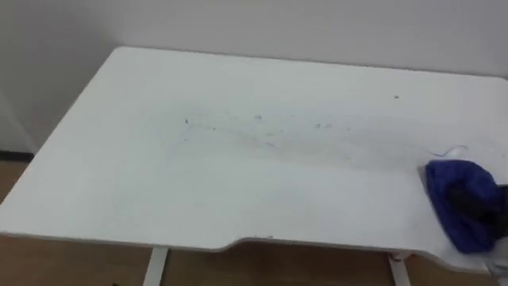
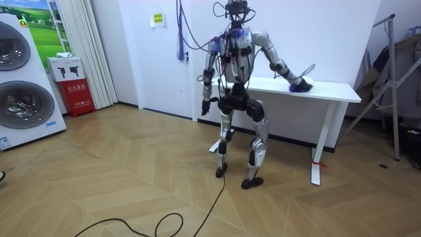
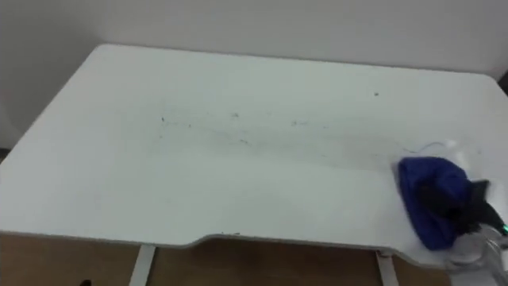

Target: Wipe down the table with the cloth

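Left eye view: white rectangular table top [image 1: 159,183], with faint grey specks and smears [image 1: 258,131] across the middle. Crumpled blue cloth [image 1: 454,176] lying on the top at the far right, near the front edge, right beside a blue smear at its back edge. Dark right hand [image 1: 470,200] down on the cloth with blue folds bunched round it; cannot tell whether clamped on it or pressing flat. Thin white table leg [image 1: 156,266] under the front edge, over brown wooden floor [image 1: 79,262]. Right eye view: same layout, with the cloth at the right end of the top and the hand on its near right side. Room view: standing upright at the table's long side, seen from behind, knees slightly bent. Right arm stretched out to the room view's right, hand on the cloth near that end of the table. Left hand [image 2: 204,106] hanging beside the hip, clear of the table; open. Two white front-loading washing machines [image 2: 20,85] and a red box [image 2: 74,85] by the wall at the room view's left.
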Robot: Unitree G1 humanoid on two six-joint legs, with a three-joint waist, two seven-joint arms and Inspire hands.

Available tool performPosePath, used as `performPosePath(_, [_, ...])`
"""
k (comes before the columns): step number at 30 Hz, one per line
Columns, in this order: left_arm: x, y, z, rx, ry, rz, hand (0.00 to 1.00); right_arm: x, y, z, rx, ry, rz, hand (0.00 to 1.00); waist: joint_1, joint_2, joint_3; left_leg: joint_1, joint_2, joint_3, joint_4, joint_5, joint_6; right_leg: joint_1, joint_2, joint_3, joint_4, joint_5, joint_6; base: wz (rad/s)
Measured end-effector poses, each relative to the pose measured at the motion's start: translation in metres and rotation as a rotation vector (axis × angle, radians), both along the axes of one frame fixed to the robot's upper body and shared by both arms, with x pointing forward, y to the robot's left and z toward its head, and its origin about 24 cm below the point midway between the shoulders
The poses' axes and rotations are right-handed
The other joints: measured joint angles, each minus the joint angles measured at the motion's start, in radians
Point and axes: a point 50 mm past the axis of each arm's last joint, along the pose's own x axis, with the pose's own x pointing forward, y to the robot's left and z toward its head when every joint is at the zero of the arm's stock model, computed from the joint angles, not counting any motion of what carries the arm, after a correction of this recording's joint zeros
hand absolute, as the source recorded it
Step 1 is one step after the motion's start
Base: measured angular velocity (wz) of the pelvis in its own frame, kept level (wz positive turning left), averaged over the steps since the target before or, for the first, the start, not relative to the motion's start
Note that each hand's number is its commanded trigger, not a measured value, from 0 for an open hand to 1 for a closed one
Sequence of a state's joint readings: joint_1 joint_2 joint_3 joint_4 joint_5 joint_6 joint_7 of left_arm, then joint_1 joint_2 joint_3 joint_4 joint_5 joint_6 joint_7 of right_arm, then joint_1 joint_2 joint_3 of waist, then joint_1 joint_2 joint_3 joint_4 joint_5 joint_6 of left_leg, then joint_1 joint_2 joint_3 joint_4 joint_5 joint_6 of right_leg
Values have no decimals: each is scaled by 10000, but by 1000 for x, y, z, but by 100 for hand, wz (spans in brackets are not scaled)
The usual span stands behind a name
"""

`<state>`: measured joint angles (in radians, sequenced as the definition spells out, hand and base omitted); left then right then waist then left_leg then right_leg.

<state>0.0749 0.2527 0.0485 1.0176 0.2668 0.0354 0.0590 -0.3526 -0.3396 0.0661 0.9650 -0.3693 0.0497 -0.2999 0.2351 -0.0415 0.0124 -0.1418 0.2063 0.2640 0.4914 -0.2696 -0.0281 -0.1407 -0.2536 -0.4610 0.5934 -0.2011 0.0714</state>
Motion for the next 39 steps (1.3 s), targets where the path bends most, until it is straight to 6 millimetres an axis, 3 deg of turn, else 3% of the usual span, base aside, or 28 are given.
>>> performPosePath(1, [12, -5, 1, -83, -219, -210, 0, 12, 16, 3, 76, -72, 556, 100, 156, -26, -1, -151, 107, 31, 137, -11, -75, -86, -249, -84, 477, -134, 17, -48])
performPosePath(2, [33, -14, 5, -250, -761, -666, 0, 37, 48, 15, 115, -320, 1786, 100, 517, -91, 33, -465, 276, 28, 297, 56, -196, -145, -771, -75, 889, -355, 93, -42])
performPosePath(3, [51, -23, 10, -422, -1326, -1032, 0, 59, 74, 33, -96, -691, 3027, 100, 874, -224, 105, -754, 440, -13, 371, 195, -376, -124, -1232, 43, 526, -403, 173, -49])
performPosePath(4, [59, -25, 12, -463, -1613, -1221, 0, 70, 85, 45, -253, -1000, 3608, 100, 1198, -279, 189, -914, 520, -95, 368, 285, -473, -137, -1356, 214, 205, -400, 169, -51])
performPosePath(5, [67, -27, 15, -481, -1842, -1450, 0, 87, 102, 67, -421, -1491, 4485, 100, 1639, -375, 225, -1215, 611, -694, 232, 483, -679, -174, -1447, 465, -534, -340, 199, -36])
performPosePath(6, [67, -24, 16, -438, -1795, -1406, 0, 98, 112, 84, -420, -1849, 4939, 100, 1913, -408, 203, -1346, 702, -1405, -151, 742, -1012, -142, -1450, 536, -1364, -58, 210, -18])
performPosePath(7, [62, -20, 15, -357, -1644, -1359, 0, 102, 114, 91, -437, -2023, 5057, 100, 1964, -427, 190, -1346, 837, -1688, -407, 916, -1209, -95, -1438, 526, -1817, 174, 247, 15])
performPosePath(9, [41, -1, 12, -44, -804, -1152, 0, 109, 107, 107, -560, -2385, 4913, 100, 1745, -535, 165, -1314, 1250, -2947, -1163, 1502, -2033, -20, -1387, 453, -2697, 935, 395, 61])
performPosePath(10, [36, 3, 11, -28, -652, -1006, 0, 109, 101, 107, -551, -2356, 4762, 100, 1652, -550, 181, -1327, 1366, -3156, -1210, 1557, -2136, -42, -1381, 451, -2569, 959, 410, 89])
performPosePath(11, [24, 12, 10, 36, -314, -663, 0, 104, 87, 100, -385, -2120, 4285, 100, 1510, -512, 158, -1323, 1728, -3537, -1186, 1570, -2066, -163, -1245, 439, -1386, 625, 1379, 73])
performPosePath(12, [10, 17, 8, 18, 16, -328, 0, 94, 67, 88, -565, -1576, 3885, 100, 1500, -482, 135, -1254, 2156, -3357, -1119, 1837, -1353, -326, -1113, 319, -106, -339, 863, 61])
performPosePath(13, [1, 19, 6, -32, 203, -163, 0, 89, 57, 83, -703, -1238, 3722, 100, 1428, -508, 124, -1233, 2292, -3146, -1127, 2064, -1029, -368, -1112, 260, 320, -733, 816, 47])
performPosePath(14, [-20, 19, 1, -262, 674, 110, 0, 80, 35, 77, -845, -840, 3286, 100, 1121, -423, 146, -1182, 2514, -2780, -1185, 2586, -944, -324, -1046, 91, 856, -1304, 564, 44])
performPosePath(15, [-39, 20, -2, -419, 1165, 249, 0, 67, 8, 73, -1062, -524, 2676, 100, 808, -356, 102, -1176, 2501, -2624, -1126, 2758, -1136, -213, -998, -199, 1026, -1563, 375, 46])
performPosePath(16, [-48, 22, -2, -467, 1327, 453, 0, 61, -6, 72, -1201, -386, 2351, 100, 606, -334, 95, -1183, 2440, -2599, -1103, 2759, -1136, -108, -951, -388, 1001, -1643, 265, 49])
performPosePath(17, [-64, 27, -2, -398, 1597, 936, 0, 43, -33, 67, -1391, -46, 1554, 100, 222, -321, 105, -1227, 2292, -2306, -955, 2754, -1139, 138, -854, -750, 801, -1711, 153, 55])
performPosePath(18, [-76, 30, -2, -331, 1828, 1242, 0, 22, -52, 56, -1552, 428, 873, 100, 2, -337, 107, -1236, 2108, -1914, -775, 2741, -1142, 392, -734, -954, 451, -1633, 178, 51])
performPosePath(19, [-81, 31, -2, -313, 1914, 1360, 0, 12, -60, 50, -1573, 651, 551, 100, -144, -403, 73, -1209, 1945, -1710, -739, 2724, -1143, 466, -717, -1003, 275, -1570, 229, 23])
performPosePath(20, [-88, 29, -2, -350, 2028, 1478, 0, -1, -68, 43, -1377, 669, 36, 100, -357, -413, 60, -1046, 1685, -1266, -514, 2487, -1243, 643, -616, -1028, -136, -1409, 228, -9])
performPosePath(22, [-88, 28, -2, -394, 1944, 1434, 0, -2, -67, 44, -1241, 387, -67, 100, -597, -343, 36, -898, 1227, -937, -136, 1895, -1281, 806, -438, -1021, -687, -1143, 188, -30])
performPosePath(24, [-79, 29, 0, -328, 1535, 1341, 0, 5, -60, 50, -1271, 338, 361, 100, -591, -261, 1, -466, 499, -495, -259, 1105, -1081, 987, -137, -689, -1362, -825, 258, -34])
performPosePath(26, [-73, 26, 1, -399, 1267, 1265, 0, 11, -52, 54, -1442, 249, 781, 100, -283, -148, 0, 44, 424, -194, -795, 1056, -1104, 1130, 86, -312, -1804, -541, 340, -52])
performPosePath(27, [-73, 21, -1, -561, 1254, 1349, 0, 16, -44, 58, -1641, 134, 1178, 100, 24, -7, 10, 366, 401, -167, -1119, 1042, -1137, 1219, 221, -59, -2148, -309, 365, -66])
performPosePath(29, [-76, 16, -4, -735, 1389, 1503, 0, 23, -32, 61, -1860, -5, 1763, 100, 202, 103, -4, 637, 286, -188, -1579, 1036, -1203, 1282, 272, 124, -2418, -161, 436, -33])
performPosePath(32, [-89, 15, -5, -724, 1880, 1722, 0, 25, -27, 60, -1732, -105, 1823, 100, 356, 102, -23, 942, 82, -308, -2198, 1110, -1311, 1320, 269, 215, -2677, -82, 510, -7])
performPosePath(35, [-114, 13, -6, -741, 2589, 1994, 0, 14, -35, 51, -1454, -115, 1340, 100, -55, 66, -31, 1041, -133, -1112, -2545, 1150, -1311, 1635, 209, -57, -2726, -79, 520, 43])
performPosePath(38, [-127, 14, -5, -662, 2838, 2144, 0, -19, -47, 27, -1310, 53, 712, 100, -538, -166, -102, 1218, -399, -1850, -2724, 1218, -1252, 2343, 97, -528, -2896, -81, 530, 75])
performPosePath(39, [-127, 17, -3, -583, 2731, 2330, 0, -33, -52, 18, -1189, 189, 358, 100, -665, -301, -92, 1339, -485, -2039, -2764, 1218, -1248, 2679, 92, -685, -3045, -53, 580, 61])
